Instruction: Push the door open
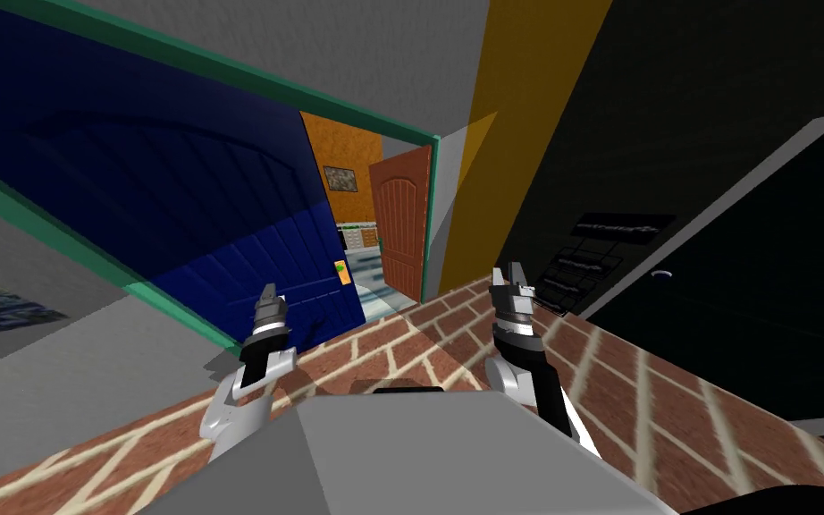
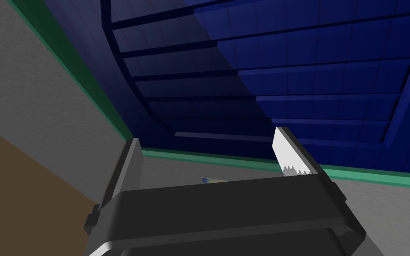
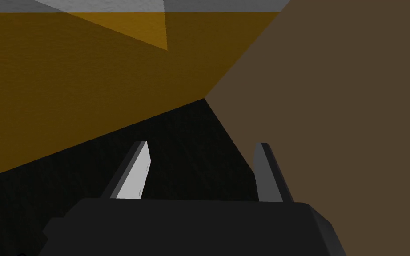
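A dark blue panelled door (image 1: 222, 223) hangs in a green frame (image 1: 178, 313) ahead on my left. It is shut, with a gap at its right edge, where a small orange and yellow plate (image 1: 341, 271) sits. My left gripper (image 1: 268, 299) is raised in front of the door's lower part. In the left wrist view it (image 2: 208, 144) is open and empty, pointing at the blue door (image 2: 288, 66) and the green frame (image 2: 244, 162); I cannot tell if it touches. My right gripper (image 1: 510, 279) is held up to the right, and the right wrist view shows it (image 3: 202, 149) open and empty.
Through the gap I see an orange wall with a picture (image 1: 340, 179) and a brown door (image 1: 401, 223) standing open. A yellow wall (image 1: 508, 134) and a black wall with a black door (image 1: 759, 295) close the right side. The floor (image 1: 455, 331) is red brick.
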### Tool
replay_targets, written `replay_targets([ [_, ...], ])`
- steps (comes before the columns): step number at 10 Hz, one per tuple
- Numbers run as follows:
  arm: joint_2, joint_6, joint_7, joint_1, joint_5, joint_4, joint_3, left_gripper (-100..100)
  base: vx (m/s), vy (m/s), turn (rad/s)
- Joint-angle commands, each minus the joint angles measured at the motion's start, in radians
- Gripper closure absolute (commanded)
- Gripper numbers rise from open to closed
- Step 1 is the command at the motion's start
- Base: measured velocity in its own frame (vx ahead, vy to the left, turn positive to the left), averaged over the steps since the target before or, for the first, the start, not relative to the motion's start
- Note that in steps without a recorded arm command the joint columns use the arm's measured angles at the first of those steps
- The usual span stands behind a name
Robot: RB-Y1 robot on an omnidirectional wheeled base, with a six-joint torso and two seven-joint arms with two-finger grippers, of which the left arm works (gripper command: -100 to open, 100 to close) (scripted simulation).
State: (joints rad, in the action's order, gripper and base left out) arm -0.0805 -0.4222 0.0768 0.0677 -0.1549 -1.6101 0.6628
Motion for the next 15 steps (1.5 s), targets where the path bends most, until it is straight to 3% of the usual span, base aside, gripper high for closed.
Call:
replay_targets([
  [1,0.007,0.004,-0.006,-0.027,-0.012,0.037,0.036,-100,0.026,0.099,-0.188],
  [10,0.031,0.037,-0.027,-0.168,-0.067,0.231,0.227,-100,0.014,0.095,-0.207],
  [15,0.051,0.053,-0.036,-0.236,-0.093,0.324,0.318,-100,0.009,0.08,-0.197],
])
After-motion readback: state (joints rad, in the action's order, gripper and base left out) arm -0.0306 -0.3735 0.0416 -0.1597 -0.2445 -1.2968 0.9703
